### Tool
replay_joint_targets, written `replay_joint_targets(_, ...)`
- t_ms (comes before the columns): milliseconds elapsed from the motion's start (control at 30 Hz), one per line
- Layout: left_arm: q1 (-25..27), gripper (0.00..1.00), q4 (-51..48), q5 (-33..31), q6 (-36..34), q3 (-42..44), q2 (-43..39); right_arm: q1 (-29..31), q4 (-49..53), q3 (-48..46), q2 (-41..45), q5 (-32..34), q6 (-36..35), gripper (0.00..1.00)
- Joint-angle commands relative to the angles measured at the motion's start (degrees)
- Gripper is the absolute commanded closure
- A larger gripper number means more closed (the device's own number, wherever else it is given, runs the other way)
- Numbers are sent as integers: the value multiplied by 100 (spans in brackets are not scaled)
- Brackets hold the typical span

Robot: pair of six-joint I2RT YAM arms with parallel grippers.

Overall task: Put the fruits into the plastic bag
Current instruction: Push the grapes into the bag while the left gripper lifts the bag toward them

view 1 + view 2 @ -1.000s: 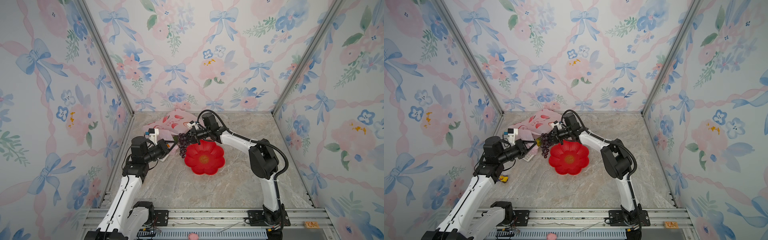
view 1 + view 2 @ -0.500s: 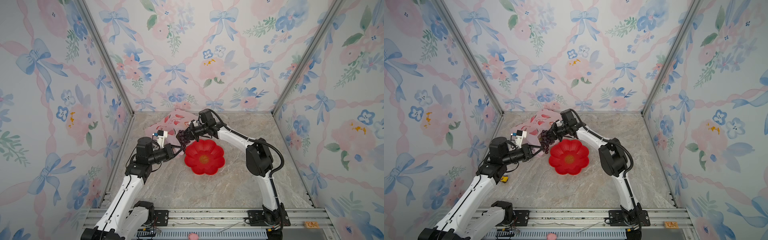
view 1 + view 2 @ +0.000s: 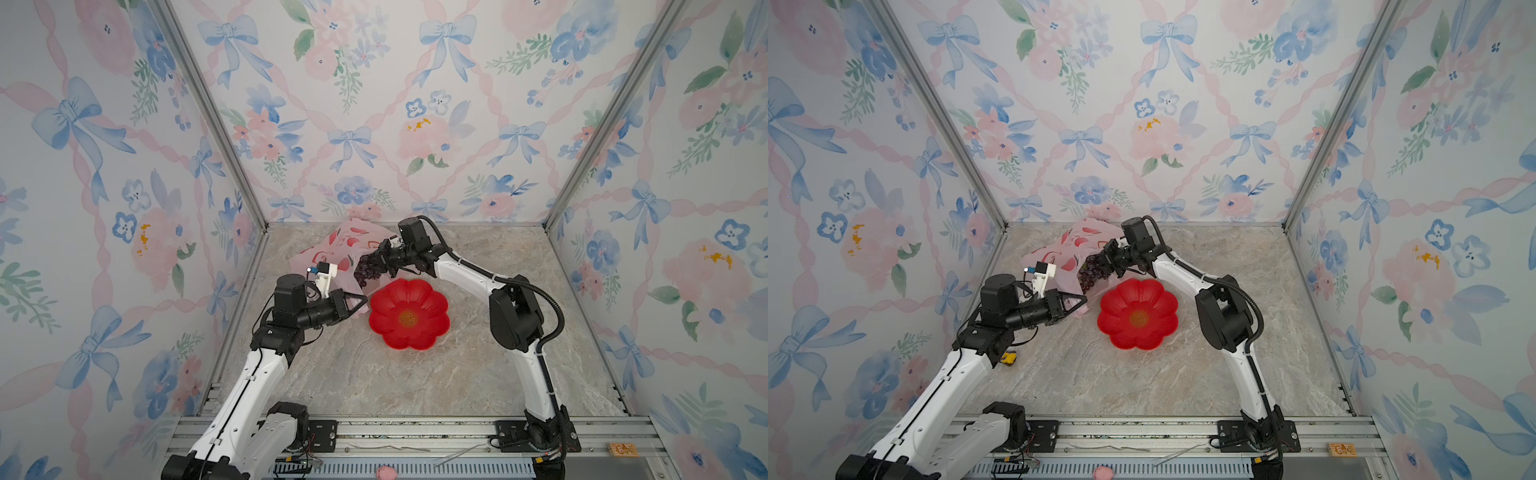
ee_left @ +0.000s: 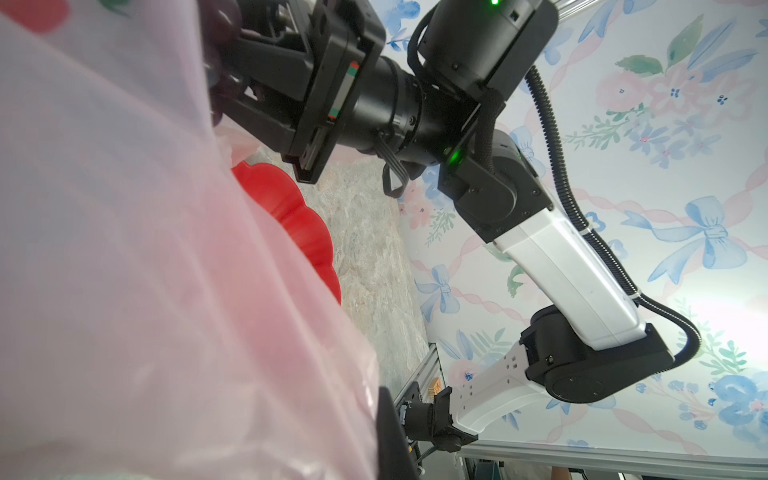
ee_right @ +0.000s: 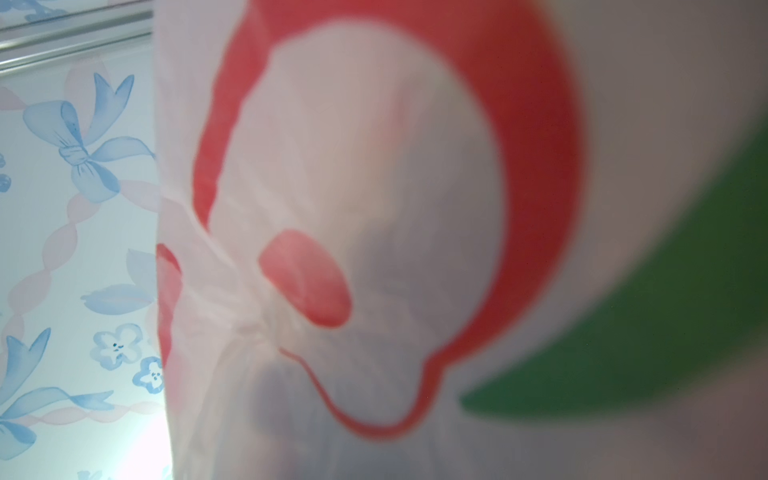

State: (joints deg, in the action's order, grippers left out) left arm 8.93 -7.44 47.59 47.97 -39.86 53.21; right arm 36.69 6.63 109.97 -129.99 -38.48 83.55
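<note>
Grape bunch [image 3: 366, 272] hangs clamped in right pincer [image 3: 380, 261]; left pincer [image 3: 360, 297] pinches plastic bag [image 3: 345, 245].

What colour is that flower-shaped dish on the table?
The dish is bright red with a small orange-yellow centre; it shows best in both top views.

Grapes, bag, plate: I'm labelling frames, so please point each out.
grapes [image 3: 365, 272]: in a top view, bunch's middle
bag [image 3: 340, 245]: in a top view, printed side
plate [image 3: 434, 320]: in a top view, bare petal

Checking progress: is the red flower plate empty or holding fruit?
Empty. In both top views the red plate shows only bare petals and its orange centre.
</note>
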Motion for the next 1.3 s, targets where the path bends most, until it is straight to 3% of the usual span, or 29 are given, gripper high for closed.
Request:
replay_joint_targets(0,52,100,-33,204,-132,-185,75,-65,-310,-9,-105,475,151,86)
replay_joint_targets(367,43,100,-34,-189,-94,-769,249,144,-368,-159,-238,1158,-297,85)
replay_joint_targets(667,-47,100,-14,-408,52,-1155,540,429,124,-276,2,1757,-1585,85)
replay_joint_targets(1000,-75,100,10,-551,253,-1226,690,802,815,664,-363,1979,-2651,84)
replay_joint_targets(1267,-32,100,6,-309,185,-1159,622,723,1196,1805,-1085,1964,-2686,83)
